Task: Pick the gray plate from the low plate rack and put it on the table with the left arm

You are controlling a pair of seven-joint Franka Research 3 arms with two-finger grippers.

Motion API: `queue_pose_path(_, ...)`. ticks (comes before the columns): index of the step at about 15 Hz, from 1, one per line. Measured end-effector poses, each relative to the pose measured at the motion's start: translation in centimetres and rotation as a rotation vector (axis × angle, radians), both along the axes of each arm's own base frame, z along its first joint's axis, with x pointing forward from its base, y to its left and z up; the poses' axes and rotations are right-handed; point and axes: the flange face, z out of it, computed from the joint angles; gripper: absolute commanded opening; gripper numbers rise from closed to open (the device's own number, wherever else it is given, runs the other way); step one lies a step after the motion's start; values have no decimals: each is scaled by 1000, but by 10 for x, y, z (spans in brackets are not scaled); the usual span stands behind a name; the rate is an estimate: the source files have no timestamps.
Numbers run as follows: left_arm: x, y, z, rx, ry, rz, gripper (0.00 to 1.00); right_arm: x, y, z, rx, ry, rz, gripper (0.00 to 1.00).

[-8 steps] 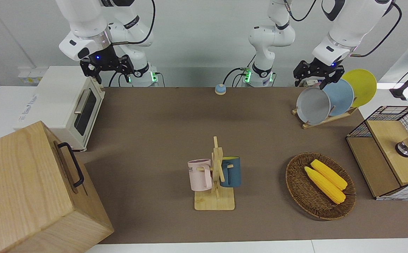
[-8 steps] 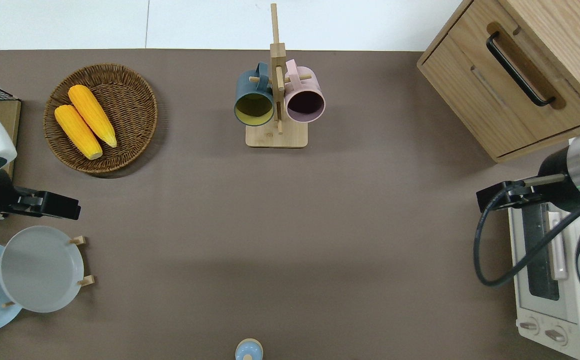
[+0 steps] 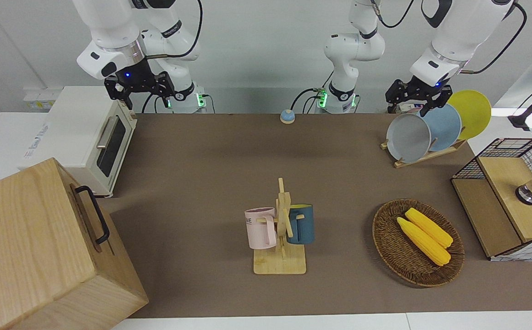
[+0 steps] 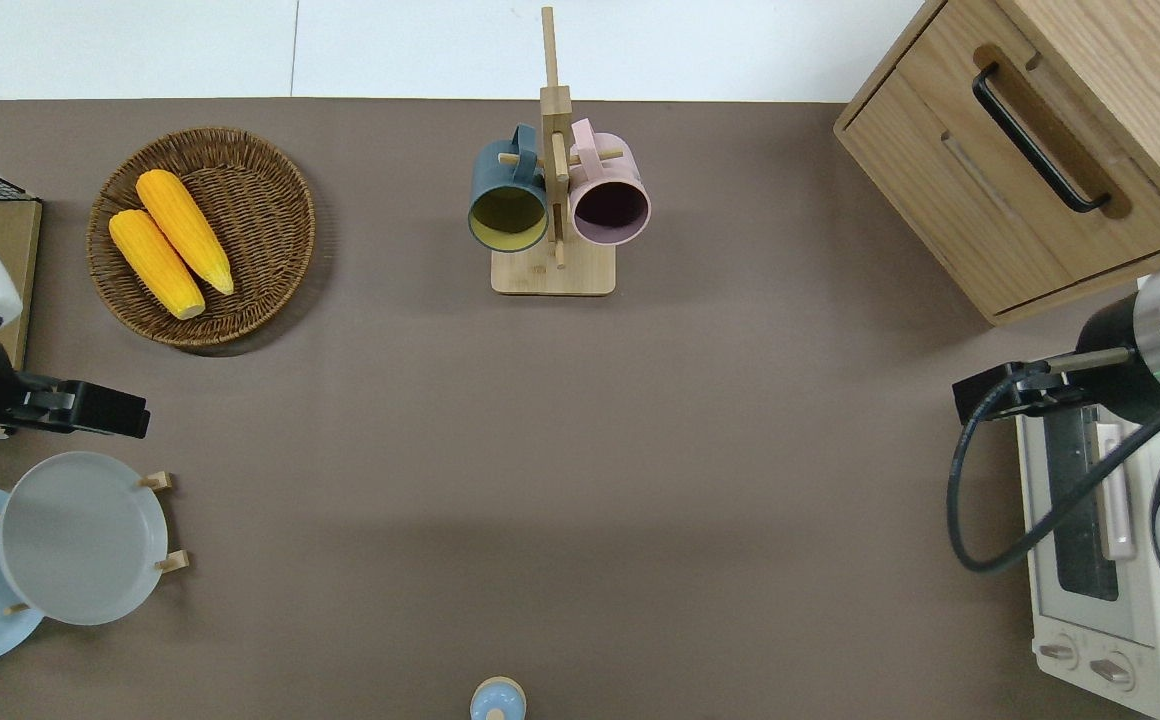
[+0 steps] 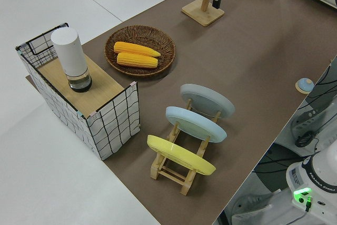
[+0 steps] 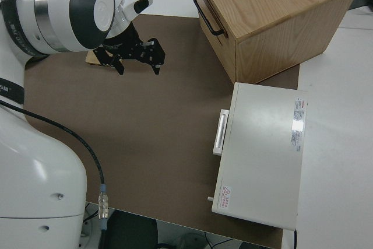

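Left hand (image 3: 413, 98) open, above gray plate (image 3: 408, 137), plate in low plate rack (image 3: 424, 157)

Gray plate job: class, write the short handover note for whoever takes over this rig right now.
Left gripper: open, holding nothing, above the low plate rack.
Right arm: parked, its gripper open.
Gray plate: in the rack's slot farthest from the robots, leaning beside the light-blue plate; yellow plate nearest them.
Done: approach only.
Left: grip the gray plate's rim, lift it out, set it on the table.
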Motion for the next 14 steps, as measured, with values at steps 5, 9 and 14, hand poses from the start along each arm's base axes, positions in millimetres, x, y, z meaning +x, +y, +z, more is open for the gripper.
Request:
queue_pose_path(5,0,2,-2,1,4,3,993,0,0,0,0,0,0,983)
queue_pose_path(9,0,12,-10,10,23,19,993,0,0,0,0,0,0,983)
queue_pose_path(14,-27,18,-31,36,18,20,993,0,0,0,0,0,0,983)
